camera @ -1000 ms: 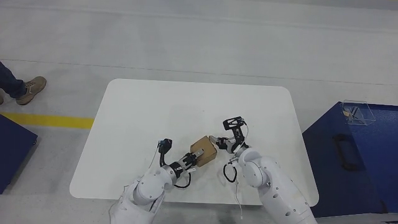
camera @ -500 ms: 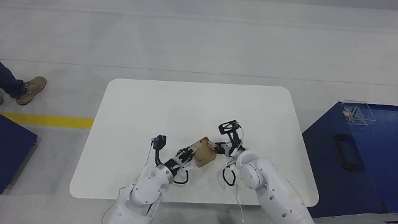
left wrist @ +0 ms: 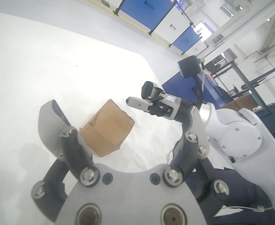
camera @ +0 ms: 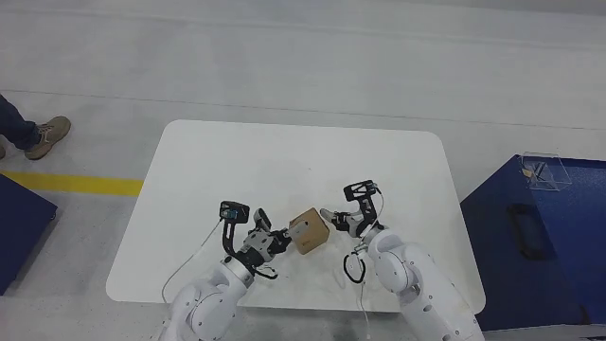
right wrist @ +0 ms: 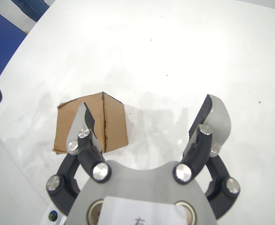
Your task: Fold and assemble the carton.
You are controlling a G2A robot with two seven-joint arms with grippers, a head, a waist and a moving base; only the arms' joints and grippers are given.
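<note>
Evidently both tools released beside the carton

A brown carton [camera: 309, 231], folded up into a closed box shape, rests on the white desk [camera: 237, 161] toward its near edge, turned cornerwise to the desk's sides. The left tool [camera: 274, 240] is spread wide on the carton's left side. In the left wrist view the carton [left wrist: 107, 129] lies inside its gap, close against one finger, though contact cannot be told. The right tool [camera: 333, 218] sits on the carton's opposite side, likewise spread and grasping nothing. From the right wrist view the carton [right wrist: 114, 120] lies behind the left finger, partly showing in the gap, with a ragged seam running down its facing edge
</note>
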